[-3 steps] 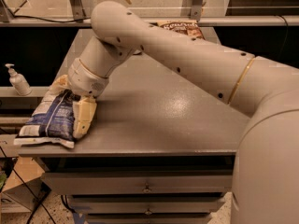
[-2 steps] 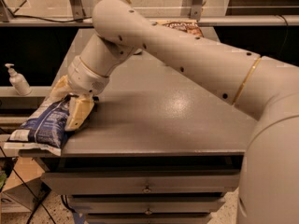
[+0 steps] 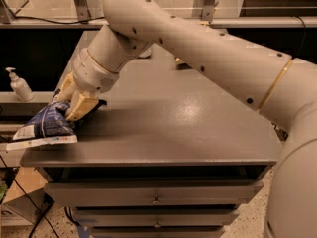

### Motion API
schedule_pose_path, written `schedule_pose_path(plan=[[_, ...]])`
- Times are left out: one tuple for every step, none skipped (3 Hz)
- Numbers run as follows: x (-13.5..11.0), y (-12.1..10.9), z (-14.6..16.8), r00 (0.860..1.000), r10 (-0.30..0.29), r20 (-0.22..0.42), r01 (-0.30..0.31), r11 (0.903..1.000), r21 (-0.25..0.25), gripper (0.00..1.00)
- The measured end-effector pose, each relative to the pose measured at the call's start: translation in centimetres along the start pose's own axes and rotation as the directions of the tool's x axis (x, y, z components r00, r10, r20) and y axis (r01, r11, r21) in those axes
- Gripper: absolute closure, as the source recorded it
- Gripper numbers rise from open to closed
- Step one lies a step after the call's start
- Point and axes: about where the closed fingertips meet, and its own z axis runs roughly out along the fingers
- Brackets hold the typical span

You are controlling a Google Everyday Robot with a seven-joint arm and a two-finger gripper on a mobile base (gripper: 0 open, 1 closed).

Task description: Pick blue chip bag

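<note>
at the left front corner: puffy navy-blue foil chip bag (image 3: 47, 124), white crimped end overhanging the grey matte metal worktop (image 3: 173, 123).
gripper: cream two-finger gripper (image 3: 72, 105) at the bag's upper end; tan fingers (image 3: 81, 108) clenched on crinkled film.
step: grasp made, by my judgement; lift not yet done.
next move: calls for a straight raise with a firm pinch; slick film may slip.
</note>
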Motion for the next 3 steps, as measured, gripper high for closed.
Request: schedule_pose_path(plan=[[-1.1,-0.3,-4.0,0.999,-0.034,-0.021,0.035,0.9967,0.073,1.00],[-2.0,-0.4,-9.2,0.996,-0.050,-0.078,0.061,0.9870,0.149,1.00],[-3.4,-0.5,-15.2,0.987,-0.074,-0.145,0.105,0.9689,0.224,1.00]])
